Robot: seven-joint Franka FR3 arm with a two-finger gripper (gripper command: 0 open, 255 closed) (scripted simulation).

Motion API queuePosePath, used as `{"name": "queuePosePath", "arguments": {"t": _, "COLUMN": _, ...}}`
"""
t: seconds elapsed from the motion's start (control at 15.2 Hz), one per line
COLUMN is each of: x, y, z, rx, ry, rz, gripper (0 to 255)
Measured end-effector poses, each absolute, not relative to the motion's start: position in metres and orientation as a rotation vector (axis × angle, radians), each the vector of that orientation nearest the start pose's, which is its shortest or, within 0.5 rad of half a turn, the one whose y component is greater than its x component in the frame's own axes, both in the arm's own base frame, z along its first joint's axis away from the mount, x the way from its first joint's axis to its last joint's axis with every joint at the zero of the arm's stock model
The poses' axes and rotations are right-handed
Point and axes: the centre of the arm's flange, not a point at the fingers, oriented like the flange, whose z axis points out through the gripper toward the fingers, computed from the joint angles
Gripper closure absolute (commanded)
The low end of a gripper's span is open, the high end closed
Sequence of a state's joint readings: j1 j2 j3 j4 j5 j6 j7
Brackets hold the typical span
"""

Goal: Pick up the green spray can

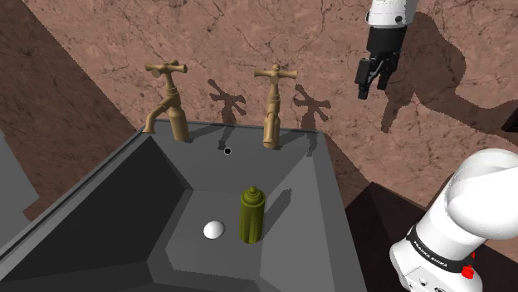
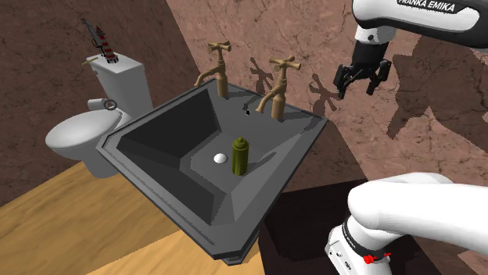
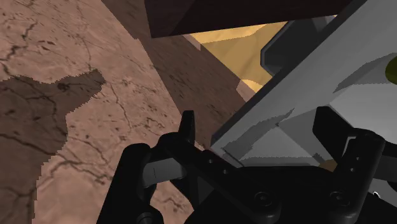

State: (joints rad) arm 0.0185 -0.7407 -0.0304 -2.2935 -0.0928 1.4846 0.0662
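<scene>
An olive-green spray can [image 1: 251, 216] [image 2: 241, 156] stands upright on the floor of the dark grey sink [image 1: 332, 195] [image 2: 160, 197], towards the basin's right side in the shoulder view. My black gripper [image 1: 373, 85] [image 2: 356, 88] hangs high in front of the brown stone wall, above and to the right of the sink and well apart from the can. Its fingers stand open with nothing between them. In the wrist view the gripper [image 3: 257, 127] looks past the sink's edge, and a sliver of the can [image 3: 392, 69] shows beyond one finger.
A small white ball [image 1: 213, 230] [image 2: 220, 158] lies in the basin just beside the can. Two brass taps [image 1: 170, 99] [image 1: 272, 108] rise from the sink's back rim. A white toilet [image 2: 86, 133] stands beside the sink on the wooden floor [image 2: 70, 226].
</scene>
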Motion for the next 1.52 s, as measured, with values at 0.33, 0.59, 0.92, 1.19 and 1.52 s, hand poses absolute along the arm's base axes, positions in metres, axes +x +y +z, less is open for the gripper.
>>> {"name": "queuePosePath", "arguments": {"t": 0.33, "x": 0.296, "y": 0.021, "z": 0.583, "rx": -3.223, "ry": 0.197, "rz": 0.033, "gripper": 0}}
{"name": "queuePosePath", "arguments": {"t": 0.59, "x": 0.283, "y": 0.07, "z": 0.56, "rx": -3.232, "ry": 0.303, "rz": -0.062, "gripper": 0}}
{"name": "queuePosePath", "arguments": {"t": 0.92, "x": 0.27, "y": 0.133, "z": 0.524, "rx": -3.233, "ry": 0.444, "rz": -0.186, "gripper": 0}}
{"name": "queuePosePath", "arguments": {"t": 1.19, "x": 0.266, "y": 0.179, "z": 0.497, "rx": -3.225, "ry": 0.558, "rz": -0.289, "gripper": 0}}
{"name": "queuePosePath", "arguments": {"t": 1.52, "x": 0.269, "y": 0.243, "z": 0.462, "rx": -3.205, "ry": 0.697, "rz": -0.417, "gripper": 0}}
